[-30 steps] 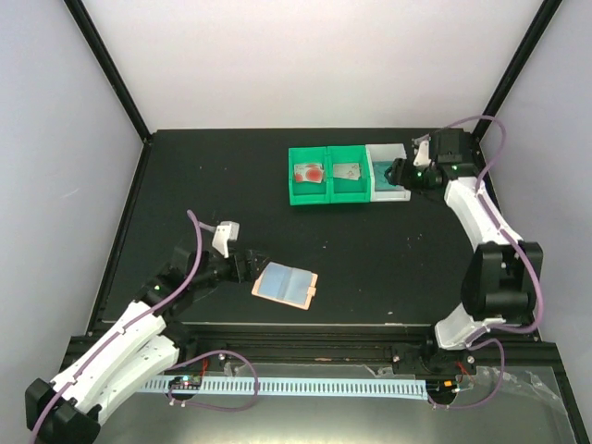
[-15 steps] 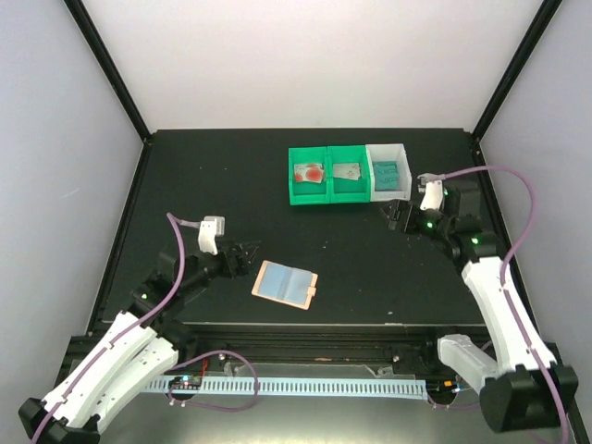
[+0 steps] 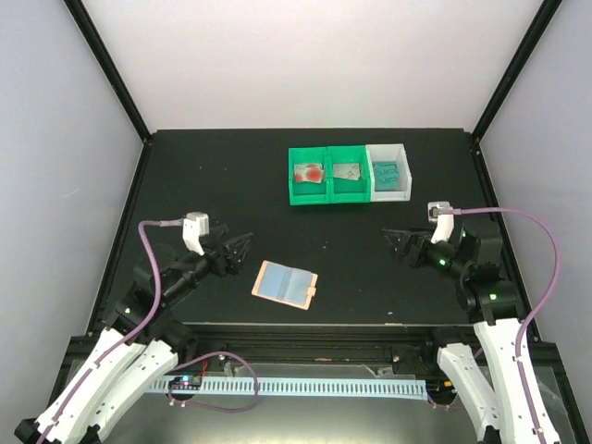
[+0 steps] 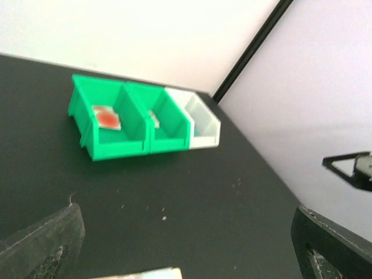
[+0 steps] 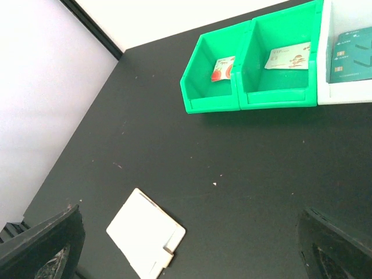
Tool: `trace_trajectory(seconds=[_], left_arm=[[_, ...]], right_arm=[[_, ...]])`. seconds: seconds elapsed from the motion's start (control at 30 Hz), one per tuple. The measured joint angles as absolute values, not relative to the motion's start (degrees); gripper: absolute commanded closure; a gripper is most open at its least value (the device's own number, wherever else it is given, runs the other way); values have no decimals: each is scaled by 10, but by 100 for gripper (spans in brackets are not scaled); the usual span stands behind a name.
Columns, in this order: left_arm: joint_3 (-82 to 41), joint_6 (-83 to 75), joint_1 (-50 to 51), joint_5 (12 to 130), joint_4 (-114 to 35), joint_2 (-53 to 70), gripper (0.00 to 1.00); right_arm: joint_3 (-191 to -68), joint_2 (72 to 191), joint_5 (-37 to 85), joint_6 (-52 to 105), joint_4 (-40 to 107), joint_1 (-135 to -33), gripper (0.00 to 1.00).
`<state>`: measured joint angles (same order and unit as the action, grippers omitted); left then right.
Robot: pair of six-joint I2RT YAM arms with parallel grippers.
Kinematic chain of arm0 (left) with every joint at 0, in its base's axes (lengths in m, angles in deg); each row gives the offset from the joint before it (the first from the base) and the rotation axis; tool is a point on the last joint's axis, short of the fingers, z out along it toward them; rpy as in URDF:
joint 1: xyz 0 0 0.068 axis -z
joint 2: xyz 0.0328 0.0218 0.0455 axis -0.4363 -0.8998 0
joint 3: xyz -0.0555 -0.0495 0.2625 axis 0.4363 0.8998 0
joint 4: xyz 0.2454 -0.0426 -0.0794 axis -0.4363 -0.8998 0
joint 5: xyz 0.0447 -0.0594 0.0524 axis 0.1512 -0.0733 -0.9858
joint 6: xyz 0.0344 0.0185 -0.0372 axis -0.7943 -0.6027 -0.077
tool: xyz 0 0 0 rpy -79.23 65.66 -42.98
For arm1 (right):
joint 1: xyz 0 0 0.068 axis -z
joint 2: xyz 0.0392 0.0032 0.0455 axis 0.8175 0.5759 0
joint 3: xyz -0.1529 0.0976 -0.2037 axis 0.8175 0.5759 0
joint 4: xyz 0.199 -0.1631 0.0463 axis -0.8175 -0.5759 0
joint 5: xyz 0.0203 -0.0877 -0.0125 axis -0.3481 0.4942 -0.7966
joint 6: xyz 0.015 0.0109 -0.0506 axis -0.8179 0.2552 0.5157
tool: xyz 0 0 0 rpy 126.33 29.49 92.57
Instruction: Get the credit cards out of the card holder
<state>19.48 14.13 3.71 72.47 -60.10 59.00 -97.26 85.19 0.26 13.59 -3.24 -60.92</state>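
Black table (image 3: 203, 176): card holder (image 3: 285, 283) open flat; credit cards (image 3: 309, 173) in bins (image 3: 328, 198).

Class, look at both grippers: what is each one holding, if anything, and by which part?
Nothing is held. The left gripper and right gripper both stand open and empty, apart from the card holder lying between them.

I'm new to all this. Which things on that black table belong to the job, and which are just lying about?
Belong to the job:
- card holder, lying open
- red-blotched card
- silver-grey card
- teal card

Just there:
- green bins and white bin, which only hold the three cards
- slotted pale strip along the near edge
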Motion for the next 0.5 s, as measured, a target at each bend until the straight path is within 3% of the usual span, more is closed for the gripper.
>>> trace_trajectory(seconds=[0.5], left_arm=[[188, 141, 37, 735, -572, 634, 1]], right_arm=[[-965, 800, -5, 135, -45, -609, 0]])
